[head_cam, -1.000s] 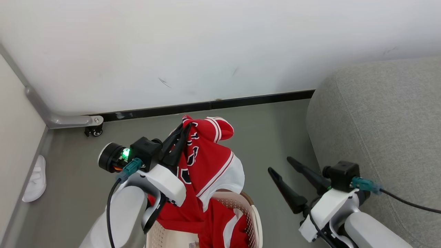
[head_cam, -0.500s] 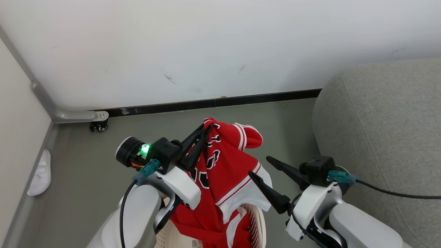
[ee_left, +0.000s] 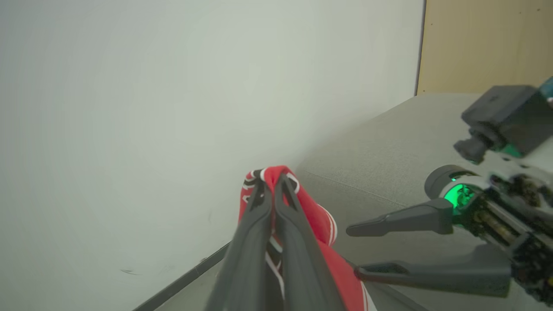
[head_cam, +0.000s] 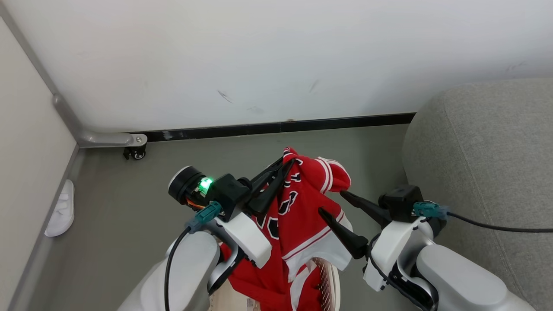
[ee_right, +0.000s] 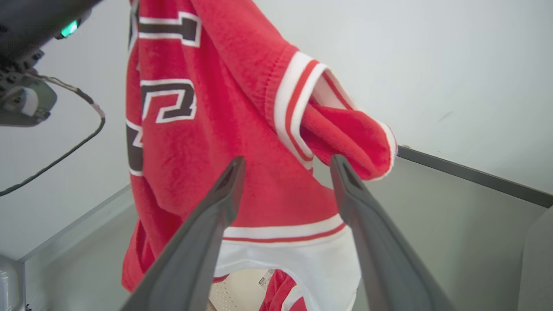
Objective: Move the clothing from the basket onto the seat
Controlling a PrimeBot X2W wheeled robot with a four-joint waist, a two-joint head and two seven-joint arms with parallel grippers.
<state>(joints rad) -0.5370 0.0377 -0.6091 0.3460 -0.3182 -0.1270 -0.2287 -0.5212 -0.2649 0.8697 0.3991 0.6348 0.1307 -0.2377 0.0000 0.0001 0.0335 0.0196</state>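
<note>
Pinching the clothing (head_cam: 302, 216) at its topmost fold with the left gripper (head_cam: 285, 163), both fingers pressed tight together on bunched red cloth. Hangs from that pinch as a long drape, black-and-white lettering and white hem panel facing the right gripper (head_cam: 332, 202), lower end reaching down into the basket (head_cam: 330, 280) below.

Holding the right gripper spread wide and gripping nothing, just beside the drape: one finger in front of the white hem panel, the other under the striped cuff. Cannot tell whether either one touches the cloth.

From the right wrist, looking past the spread fingers (ee_right: 207, 224) at the red body and its striped white band, with a second red piece (ee_right: 274, 285) lying on the basket's cream bottom underneath.

Standing on the grey floor (head_cam: 129, 207), near the rounded left edge of the seat (head_cam: 484, 151) but apart from it. Lying well off to the left, against the foot of the side wall (head_cam: 26, 129): a small white slipper (head_cam: 60, 209).
</note>
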